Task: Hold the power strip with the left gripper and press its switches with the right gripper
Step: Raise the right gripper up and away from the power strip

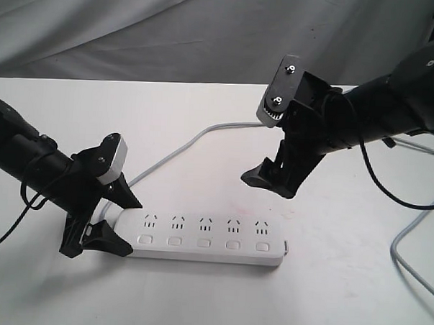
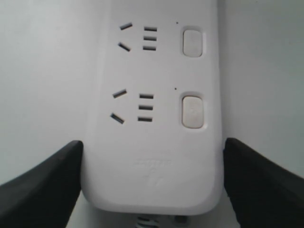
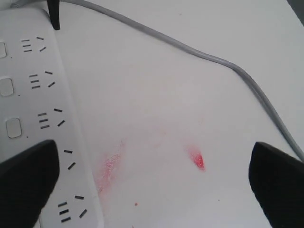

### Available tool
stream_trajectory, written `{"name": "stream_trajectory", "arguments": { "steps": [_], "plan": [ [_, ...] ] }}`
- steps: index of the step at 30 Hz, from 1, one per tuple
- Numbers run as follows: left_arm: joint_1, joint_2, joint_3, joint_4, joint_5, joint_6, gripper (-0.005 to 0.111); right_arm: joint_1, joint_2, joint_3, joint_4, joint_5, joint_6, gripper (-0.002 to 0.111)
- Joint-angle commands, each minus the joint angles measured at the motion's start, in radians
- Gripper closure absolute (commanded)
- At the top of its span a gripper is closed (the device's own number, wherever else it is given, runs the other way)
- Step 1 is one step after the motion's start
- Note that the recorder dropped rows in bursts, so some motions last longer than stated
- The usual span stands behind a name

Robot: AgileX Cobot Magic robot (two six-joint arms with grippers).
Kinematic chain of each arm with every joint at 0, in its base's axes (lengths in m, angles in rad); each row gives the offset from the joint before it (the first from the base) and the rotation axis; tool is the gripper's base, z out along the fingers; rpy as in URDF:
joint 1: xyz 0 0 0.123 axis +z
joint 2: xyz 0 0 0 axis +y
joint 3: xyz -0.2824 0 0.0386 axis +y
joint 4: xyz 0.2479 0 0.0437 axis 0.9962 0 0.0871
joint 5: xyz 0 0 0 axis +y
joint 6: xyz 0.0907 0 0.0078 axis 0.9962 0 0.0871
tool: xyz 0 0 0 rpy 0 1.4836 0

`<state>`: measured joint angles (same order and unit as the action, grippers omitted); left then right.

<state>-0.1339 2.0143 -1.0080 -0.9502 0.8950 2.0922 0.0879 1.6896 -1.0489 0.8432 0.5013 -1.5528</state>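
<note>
The power strip (image 1: 221, 233) is laid flat on the white tabletop (image 1: 340, 305) closest to the camera, running across the exterior view with the sockets facing up. Five socket groups (image 1: 204, 223) are lined up along its far edge. The five switches (image 1: 203, 242) are set in a row along the near edge, one below each group.

The strip's left end is straddled by the left tool (image 1: 130, 227). In the left wrist view its fingers (image 2: 42, 187) are pressed up against both long edges, so the tool is closed down to the strip's width and the strip is gripped. A faint embossed marking (image 2: 152, 164) can be made out on that end, right by where the cord comes out, but it's way too blurred to be read.

A bit further back, the right tool (image 1: 270, 181) is held up in the air above and behind the strip's right half, apart from the switches. Its fingers (image 3: 280, 185) are spread wide and nothing is held. Between them only bare tabletop with some red smudges (image 3: 197, 160) is framed, and the strip is seen off beside one finger.

The grey cord (image 1: 181, 150) is run from the left end toward the back, then curved right behind the right tool. A creased grey cloth (image 1: 172, 31) is hung behind everything.
</note>
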Motion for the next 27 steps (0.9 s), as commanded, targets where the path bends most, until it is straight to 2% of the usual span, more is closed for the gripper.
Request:
{"name": "stream_trajectory", "arguments": {
  "steps": [1,7,10,12,16,20,24,27],
  "plan": [
    [-0.006,0.001,0.004,-0.006,-0.005,0.001,0.093,-0.008,-0.009,0.006,0.024,-0.017,-0.001,0.003],
    [-0.006,0.001,0.004,-0.006,-0.005,0.001,0.093,-0.008,-0.009,0.006,0.041,-0.001,-0.016,0.004],
    [-0.006,0.001,0.004,-0.006,-0.005,0.001,0.093,-0.008,-0.009,0.006,0.041,0.003,-0.016,0.011],
    [-0.006,0.001,0.004,-0.006,-0.005,0.001,0.093,-0.008,-0.009,0.006,0.055,0.011,-0.016,0.023],
    [-0.006,0.001,0.004,-0.006,-0.005,0.001,0.093,-0.008,-0.009,0.006,0.064,0.013,0.000,0.056],
    [-0.006,0.001,0.004,-0.006,-0.005,0.001,0.093,-0.008,-0.009,0.006,0.064,0.040,0.018,0.082],
    [-0.006,0.001,0.004,-0.006,-0.005,0.001,0.093,-0.008,-0.009,0.006,0.060,0.102,0.018,0.095],
    [-0.006,0.001,0.004,-0.006,-0.005,0.001,0.093,-0.008,-0.009,0.006,0.065,0.142,0.018,0.097]
  ]
}}
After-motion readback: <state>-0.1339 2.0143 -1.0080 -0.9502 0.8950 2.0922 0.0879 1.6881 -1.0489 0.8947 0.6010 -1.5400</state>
